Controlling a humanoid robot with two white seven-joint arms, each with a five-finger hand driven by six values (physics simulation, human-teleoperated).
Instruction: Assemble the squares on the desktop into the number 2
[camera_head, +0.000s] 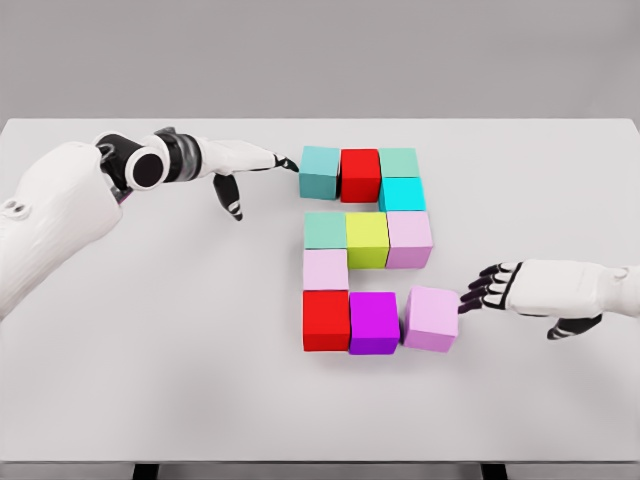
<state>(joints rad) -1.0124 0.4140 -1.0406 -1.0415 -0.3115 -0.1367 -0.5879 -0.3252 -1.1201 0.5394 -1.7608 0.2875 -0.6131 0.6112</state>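
Cubes near worktop (120, 400) centre, wide margin to every edge. Pale pink cube (432, 318) skewed, ending bottom row. Right hand (540, 290) open, fingertips touching it. Left hand (235, 165) open, fingertip at teal cube (320, 172).

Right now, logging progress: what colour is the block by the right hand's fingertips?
Light pink block, seen in the head view.

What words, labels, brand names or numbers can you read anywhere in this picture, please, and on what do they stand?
None: no printed text shows on the cubes, such as the red cube, on the table, or on the left hand or right hand. The cubes' layout resembles a 2.
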